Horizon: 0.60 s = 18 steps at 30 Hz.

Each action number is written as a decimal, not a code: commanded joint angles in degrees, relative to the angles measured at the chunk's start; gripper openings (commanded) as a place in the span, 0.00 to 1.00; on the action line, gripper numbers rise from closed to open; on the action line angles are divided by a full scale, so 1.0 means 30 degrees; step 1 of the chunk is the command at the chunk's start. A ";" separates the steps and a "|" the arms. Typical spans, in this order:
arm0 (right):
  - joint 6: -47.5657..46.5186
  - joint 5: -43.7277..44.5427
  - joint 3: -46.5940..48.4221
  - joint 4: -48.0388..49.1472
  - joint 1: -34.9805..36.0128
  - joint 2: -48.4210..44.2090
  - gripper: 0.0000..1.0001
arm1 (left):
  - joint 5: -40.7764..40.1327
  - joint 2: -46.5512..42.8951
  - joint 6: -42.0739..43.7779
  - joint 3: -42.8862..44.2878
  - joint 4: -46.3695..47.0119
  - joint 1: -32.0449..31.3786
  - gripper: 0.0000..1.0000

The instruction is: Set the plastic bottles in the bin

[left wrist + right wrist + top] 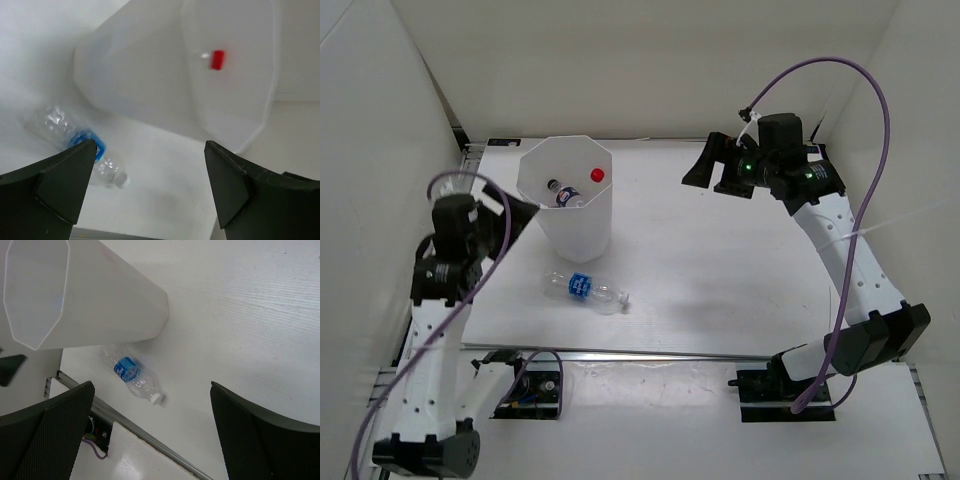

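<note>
The white faceted bin [576, 236] stands at the back left of the table. Inside it I see a red cap [597, 174], a blue-labelled bottle [564, 197] and a dark cap [552, 184]. One clear blue-labelled bottle [586, 288] lies on its side on the table in front of the bin. It also shows in the left wrist view [76, 144] and the right wrist view [132, 375]. My left gripper [150, 186] is open and empty, left of the bin [140, 75]. My right gripper [708, 163] is open and empty, held high at the back right.
White walls enclose the table on the left, back and right. A metal rail [650, 353] runs along the table's front edge, with a cable box [532, 390] below it.
</note>
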 commanded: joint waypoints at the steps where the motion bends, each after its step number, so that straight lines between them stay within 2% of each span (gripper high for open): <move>1: 0.0171 -0.0850 0.0292 0.0522 -0.0069 -0.0175 1.00 | 0.4418 -0.1846 -0.3311 -0.7232 0.1709 0.1879 1.00; 3: 0.0171 -0.1408 0.0466 0.0727 -0.0245 0.0174 1.00 | 0.7168 -0.2436 -0.3871 -0.9539 0.3381 0.2733 1.00; 6: 0.0171 -0.2023 0.0644 0.0930 -0.0245 0.0585 1.00 | 0.8675 -0.1942 -0.3141 -1.1392 0.3799 0.4141 1.00; 15: -0.0005 -0.2845 0.0468 0.1108 -0.0245 0.0586 1.00 | 0.8298 -0.1705 -0.2729 -1.5520 0.6518 0.4700 1.00; 18: -0.0005 -0.2845 0.0292 0.1108 -0.0245 0.0586 1.00 | 0.8298 -0.1033 -0.2729 -1.5877 0.7138 0.4700 1.00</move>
